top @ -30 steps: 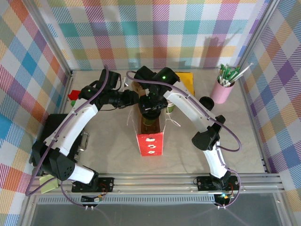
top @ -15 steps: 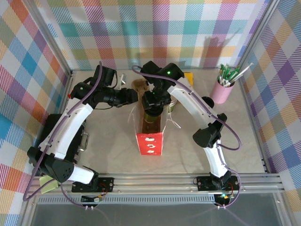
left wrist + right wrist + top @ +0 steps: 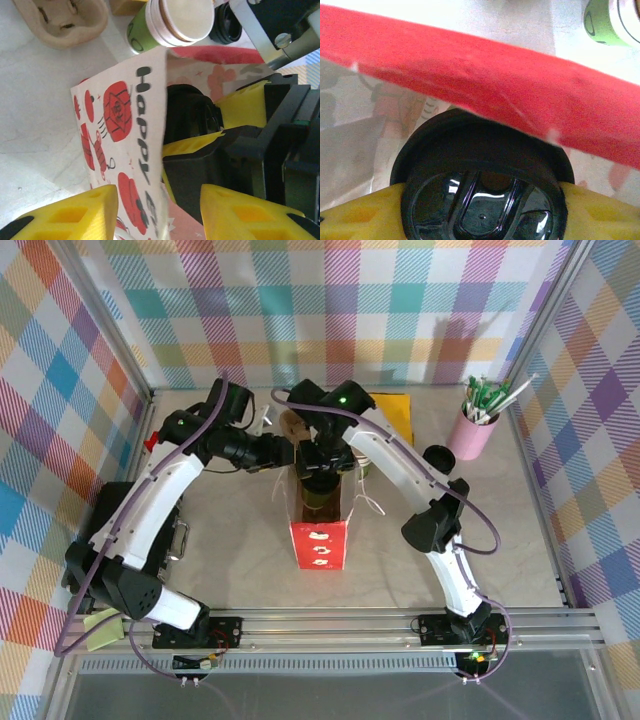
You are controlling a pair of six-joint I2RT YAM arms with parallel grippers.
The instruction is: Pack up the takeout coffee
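The takeout coffee [image 3: 482, 200] shows its black lid, gripped between the yellow fingers [image 3: 355, 215] of my right gripper [image 3: 482, 217], which is shut on it. It sits inside the mouth of a red and white gift bag [image 3: 320, 540], just behind the bag's red wall [image 3: 520, 100]. In the left wrist view the lid [image 3: 192, 117] lies behind the bag's printed side [image 3: 115, 125]. My left gripper [image 3: 159, 202] is open, one finger [image 3: 85, 212] outside that side and one inside. From above, my left gripper [image 3: 283, 450] and my right gripper [image 3: 322, 468] meet at the bag's far end.
A pile of green-and-white cups [image 3: 170, 22] stands upright beyond the bag, next to a brown pulp carrier [image 3: 62, 20]. A pink holder with stirrers [image 3: 472, 430] stands at the back right. A black case [image 3: 130, 525] lies at the left.
My left gripper's jaws have spread wider around the bag's side. Both arms shifted slightly at the bag mouth, the right one still holding the cup.
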